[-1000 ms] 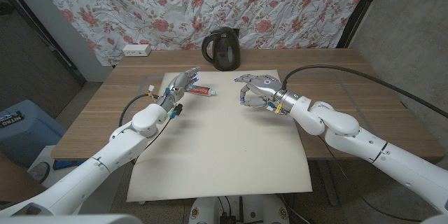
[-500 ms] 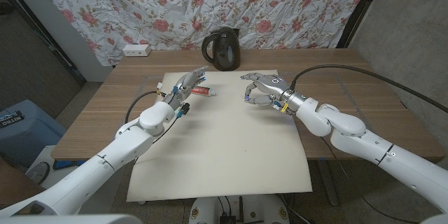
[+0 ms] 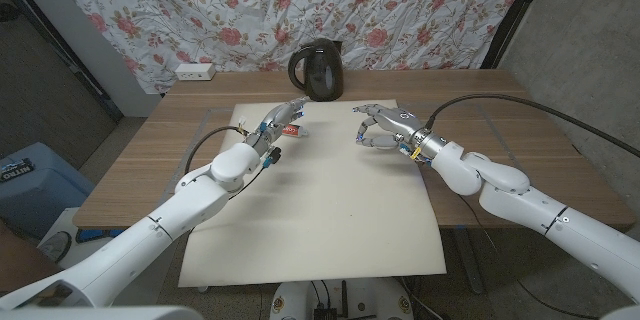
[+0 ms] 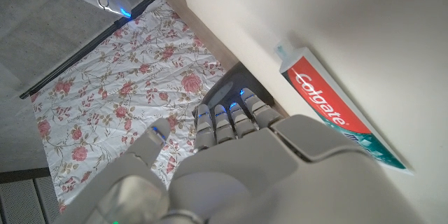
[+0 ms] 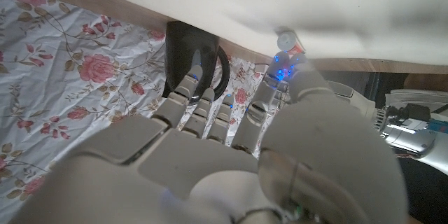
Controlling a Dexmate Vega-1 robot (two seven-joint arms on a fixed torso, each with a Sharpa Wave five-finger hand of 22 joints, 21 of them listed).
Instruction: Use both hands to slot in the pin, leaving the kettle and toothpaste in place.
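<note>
A red and white toothpaste tube (image 3: 292, 132) lies on the white mat (image 3: 320, 210) near its far edge, and the left wrist view shows it too (image 4: 329, 108). My left hand (image 3: 281, 119) hovers just over the tube, fingers stretched toward the black kettle (image 3: 317, 71), and holds nothing. My right hand (image 3: 386, 126) hangs above the mat's far right part with its fingers spread and curved downward, also holding nothing. The right wrist view shows the kettle (image 5: 192, 52) beyond my right hand's fingers (image 5: 203, 105), with the tube's cap (image 5: 287, 40) beside it.
The kettle stands on the wooden table (image 3: 480, 110) just past the mat. A white power strip (image 3: 194, 70) lies at the far left corner. A floral cloth (image 3: 400, 10) hangs behind the table. A blue bin (image 3: 25, 185) stands on the floor to the left.
My left hand has slid right and farther out, over the toothpaste. My right hand has drifted right and a little toward the far edge. Kettle and tube have not moved.
</note>
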